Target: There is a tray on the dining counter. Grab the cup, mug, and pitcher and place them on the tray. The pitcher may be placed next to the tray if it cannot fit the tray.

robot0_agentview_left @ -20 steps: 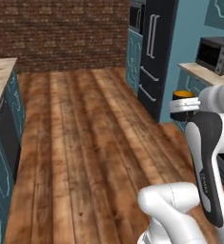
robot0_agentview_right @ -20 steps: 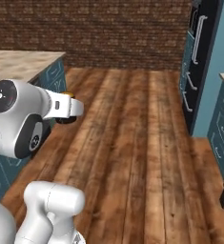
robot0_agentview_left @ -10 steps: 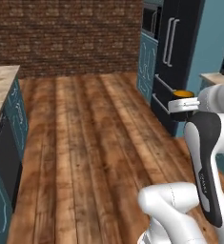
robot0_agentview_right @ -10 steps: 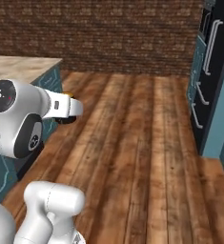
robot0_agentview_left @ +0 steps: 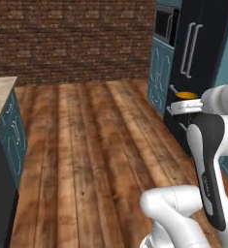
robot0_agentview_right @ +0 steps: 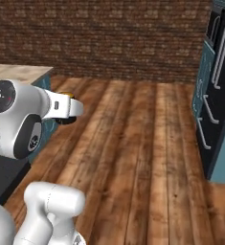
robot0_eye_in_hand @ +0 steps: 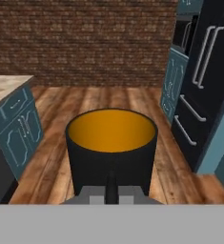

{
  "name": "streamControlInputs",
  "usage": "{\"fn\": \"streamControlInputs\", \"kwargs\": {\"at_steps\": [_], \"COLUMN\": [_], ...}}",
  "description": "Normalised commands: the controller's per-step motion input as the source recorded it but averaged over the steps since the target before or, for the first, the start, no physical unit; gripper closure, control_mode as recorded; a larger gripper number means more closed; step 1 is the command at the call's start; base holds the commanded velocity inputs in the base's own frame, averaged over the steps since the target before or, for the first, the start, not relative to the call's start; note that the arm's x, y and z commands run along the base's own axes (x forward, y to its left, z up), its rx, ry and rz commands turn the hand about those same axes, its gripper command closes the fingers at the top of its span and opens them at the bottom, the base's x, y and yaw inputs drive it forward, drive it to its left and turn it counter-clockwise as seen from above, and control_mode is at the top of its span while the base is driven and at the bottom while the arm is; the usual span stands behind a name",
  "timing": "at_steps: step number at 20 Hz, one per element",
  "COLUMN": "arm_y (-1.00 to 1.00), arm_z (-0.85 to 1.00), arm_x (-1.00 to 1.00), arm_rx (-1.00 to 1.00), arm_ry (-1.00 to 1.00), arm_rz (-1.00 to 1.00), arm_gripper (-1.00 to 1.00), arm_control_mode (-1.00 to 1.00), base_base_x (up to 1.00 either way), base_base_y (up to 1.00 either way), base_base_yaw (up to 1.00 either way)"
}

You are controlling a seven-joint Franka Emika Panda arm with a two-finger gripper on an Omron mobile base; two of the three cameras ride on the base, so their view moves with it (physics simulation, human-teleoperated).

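one mug (robot0_eye_in_hand: 111,147) is seen in the hand view, a short black cylinder with a smooth matte wall and a bright orange inside, its round mouth upright and open. the pincer (robot0_eye_in_hand: 111,193) is closed on it, the handle of the mug being gripped between the two dark tips (the handle shows as a black upright strip from here). in the left base view the orange rim of the mug (robot0_agentview_left: 186,96) shows just above the pincer (robot0_agentview_left: 183,107), held in the air over the floor (robot0_agentview_left: 91,145); in the right base view a sliver of the mug (robot0_agentview_right: 66,95) peeks past the white wrist.

the floor is made of long wooden planks, brown and streaked, with dark seams. behind it a wall (robot0_agentview_right: 109,38) of small reddish-brown bricks is seen. one tall black fridge (robot0_eye_in_hand: 206,81) with two pale bar handles stands at the right, flanked by teal cabinets (robot0_agentview_left: 159,72). a corner of beige marbled tabletop (robot0_agentview_right: 18,72) over teal drawer fronts is seen at the left.

against the earlier pictures the whole scene has slid sideways, so the base is taken to have turned; the fridge is now closer in the left base view, and the toaster oven seen on the right counter a second ago is gone from view. the mug is held as before.
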Motion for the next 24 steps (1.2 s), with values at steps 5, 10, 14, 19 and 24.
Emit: {"fn": "streamControlInputs", "kwargs": {"at_steps": [5,10,14,19,24], "arm_y": [0.0,0.0,0.0,0.0,0.0], "arm_z": [0.0,0.0,0.0,0.0,0.0], "arm_x": [0.0,0.0,0.0,0.0,0.0], "arm_rx": [0.0,0.0,0.0,0.0,0.0], "arm_ry": [0.0,0.0,0.0,0.0,0.0], "arm_rz": [0.0,0.0,0.0,0.0,0.0], "arm_gripper": [1.0,1.0,1.0,1.0,1.0], "arm_control_mode": [1.0,1.0,1.0,1.0,1.0], "base_base_x": [1.0,1.0,1.0,1.0,1.0], "base_base_y": [-0.35,-0.4,-0.39,-0.38,-0.35], "base_base_yaw": [0.04,0.05,0.04,0.04,0.05]}}
